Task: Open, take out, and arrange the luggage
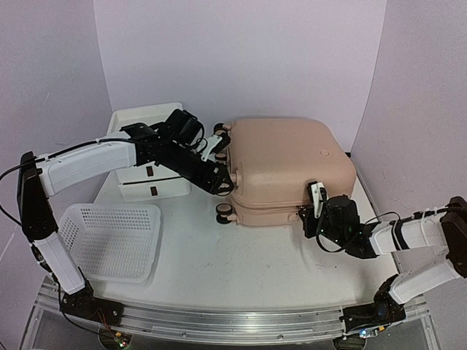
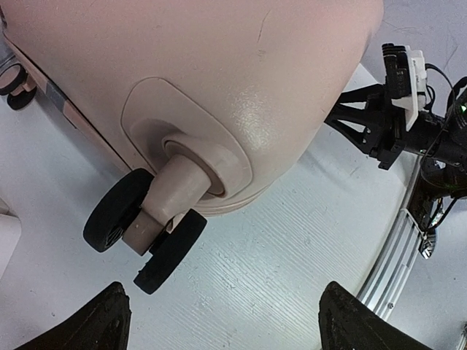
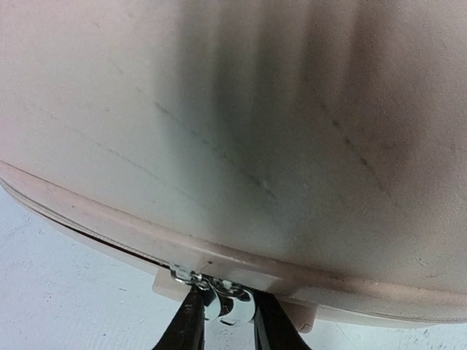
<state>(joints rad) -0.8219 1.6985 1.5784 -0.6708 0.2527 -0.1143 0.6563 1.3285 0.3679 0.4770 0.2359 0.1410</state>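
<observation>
Luggage (image 1: pixel 288 164) is lying flat and closed on the tabletop (image 1: pixel 233 270), toward the far right, with its wheels pointing left. The drawers (image 1: pixel 142 117) are standing just beside that wheeled end, at the far left. The left arm is stretching across their front, so the gap between the drawers and the luggage is being filled by the arm. The left pincer (image 1: pixel 222 184) is hovering near the front wheel (image 2: pixel 139 226), its fingers spread wide and holding nothing. The wheel is sitting ahead of them, apart from both.

The right pincer (image 3: pixel 228 321) is pressing up to the middle of the front side of the luggage, at the seam. Its fingers are standing only slightly apart with the metal zip pull (image 3: pixel 219 295) between them (whether they are pinching it, I cannot tell).

The basket (image 1: pixel 109 240) is resting at the near left, well apart from the luggage. The right rear corner of the luggage is sitting near the right wall (image 1: pixel 423 109), with the back wall a little behind it. Bare tabletop is showing in front of the luggage, between the basket and the right arm, running down to the rail (image 1: pixel 219 317) along the near edge.
</observation>
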